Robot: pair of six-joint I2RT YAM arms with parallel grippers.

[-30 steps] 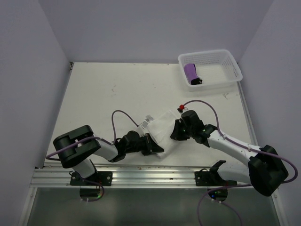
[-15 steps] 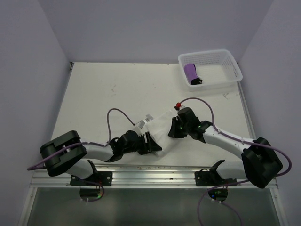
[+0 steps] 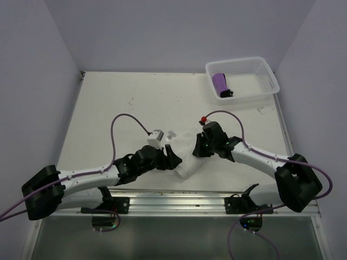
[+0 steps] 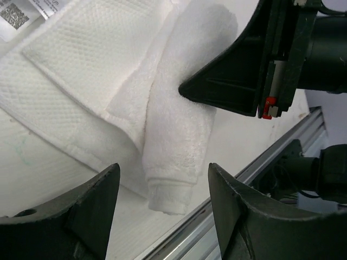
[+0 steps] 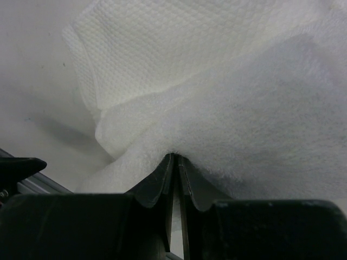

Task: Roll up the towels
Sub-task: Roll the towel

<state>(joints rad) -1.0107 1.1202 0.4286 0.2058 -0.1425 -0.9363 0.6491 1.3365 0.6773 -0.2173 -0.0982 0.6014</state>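
Observation:
The white towel (image 3: 186, 160) lies near the table's front edge, one side wound into a thick roll (image 4: 179, 135) and the waffle-weave part (image 4: 81, 65) still flat. My left gripper (image 3: 172, 157) is open, and its fingers (image 4: 103, 189) straddle the roll's near end (image 4: 168, 192) without touching it. My right gripper (image 5: 174, 157) is shut, its tips pinched into the roll's far side (image 5: 227, 124). In the left wrist view it shows as a dark wedge (image 4: 217, 86) against the roll. The purple towel (image 3: 220, 83) lies rolled inside the white basket (image 3: 267, 81).
The basket stands at the table's far right corner. A metal rail (image 3: 173, 197) runs along the front edge, just beyond the roll's end. A printed label (image 4: 16, 13) sticks out from the towel's far left corner. Purple cables (image 3: 127, 120) loop over both arms.
My left gripper has opened, let go of the white towel and drawn back a little, while its arm stretched out low to the left. My right gripper stayed shut on the roll.

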